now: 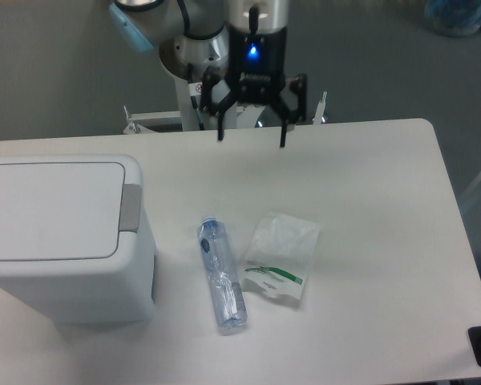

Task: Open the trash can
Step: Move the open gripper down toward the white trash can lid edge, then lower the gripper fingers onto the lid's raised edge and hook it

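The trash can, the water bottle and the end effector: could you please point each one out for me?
trash can (pixel 52 210), fixed camera, middle of its flat white lid.
water bottle (pixel 221 274), fixed camera, middle of its clear body.
end effector (pixel 252 138), fixed camera, midway between its two open fingertips.

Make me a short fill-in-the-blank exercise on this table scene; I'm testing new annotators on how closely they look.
1. The lid of the trash can is ____.
2. The grey push-button strip sits on the lid's ____ edge in the picture.
3. The plastic bottle lies between the trash can and the ____.
4. The gripper holds ____.

Missing words: shut; right; plastic bag; nothing
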Robot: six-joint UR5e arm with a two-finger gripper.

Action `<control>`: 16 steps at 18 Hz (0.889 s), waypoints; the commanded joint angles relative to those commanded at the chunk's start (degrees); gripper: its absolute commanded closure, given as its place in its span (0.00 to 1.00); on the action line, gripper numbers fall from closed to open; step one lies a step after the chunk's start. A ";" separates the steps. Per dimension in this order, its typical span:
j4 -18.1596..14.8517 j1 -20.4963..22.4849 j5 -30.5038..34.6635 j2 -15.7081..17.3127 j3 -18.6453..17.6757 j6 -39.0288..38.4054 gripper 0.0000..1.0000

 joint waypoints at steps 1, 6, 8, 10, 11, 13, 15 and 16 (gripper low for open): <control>0.89 -0.88 -0.09 -1.23 1.14 -2.21 0.00; 1.16 -4.22 -1.32 -5.90 5.55 -8.90 0.00; 1.16 -4.75 -1.32 -6.34 5.90 -9.79 0.00; 1.16 -5.10 -1.32 -6.34 5.38 -9.87 0.00; 1.16 -5.54 -1.32 -6.34 5.20 -9.88 0.00; 1.07 -5.81 -1.23 -6.34 4.94 -9.87 0.00; 1.16 -6.25 -1.23 -6.34 3.97 -9.79 0.00; 1.16 -6.60 -1.23 -6.17 3.53 -9.79 0.00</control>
